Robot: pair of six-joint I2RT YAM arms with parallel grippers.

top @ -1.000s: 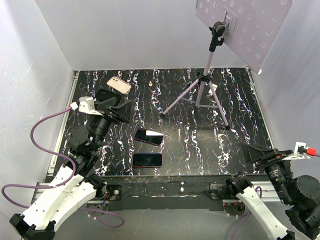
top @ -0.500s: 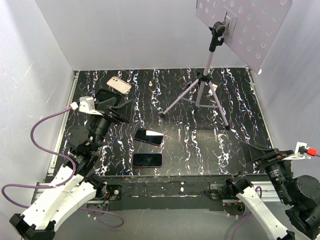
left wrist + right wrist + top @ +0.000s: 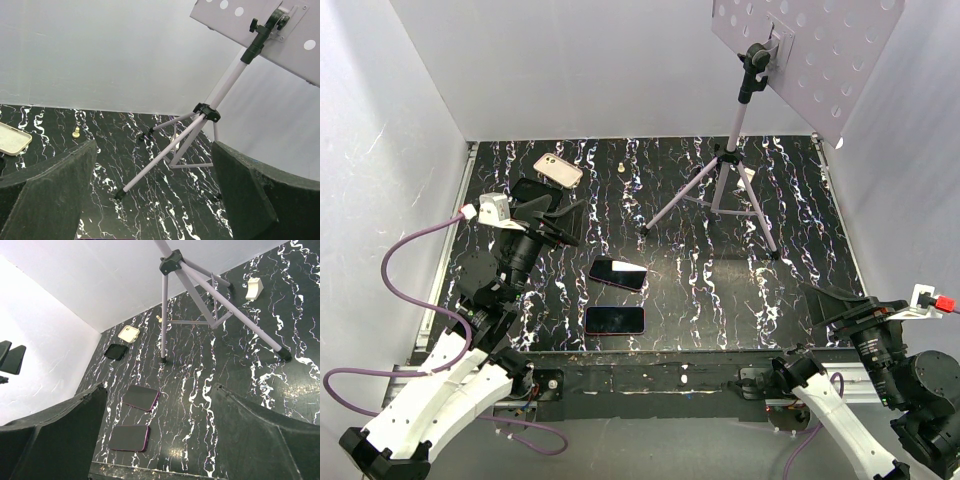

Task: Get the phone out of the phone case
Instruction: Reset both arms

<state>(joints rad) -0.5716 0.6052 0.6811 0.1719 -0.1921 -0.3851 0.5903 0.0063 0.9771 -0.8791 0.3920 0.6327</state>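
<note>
Two dark phone-shaped slabs with purple-pink rims lie flat near the table's front middle, one farther (image 3: 617, 273) and one nearer (image 3: 615, 320). Both show in the right wrist view, the farther (image 3: 141, 398) and the nearer (image 3: 129, 438). I cannot tell which is a cased phone. My left gripper (image 3: 556, 216) is open and empty, raised at the left, behind and left of the slabs; its view (image 3: 154, 150) shows no slab. My right gripper (image 3: 828, 305) is open and empty at the front right, well apart from them, and shows in its own view (image 3: 159, 390).
A tripod (image 3: 720, 180) carrying a perforated board (image 3: 810, 50) stands at the back middle-right. A beige case (image 3: 558, 169) and a black case (image 3: 115, 351) lie at the back left. A small pale pawn-like piece (image 3: 622, 168) and a white part (image 3: 254, 288) sit near the back wall.
</note>
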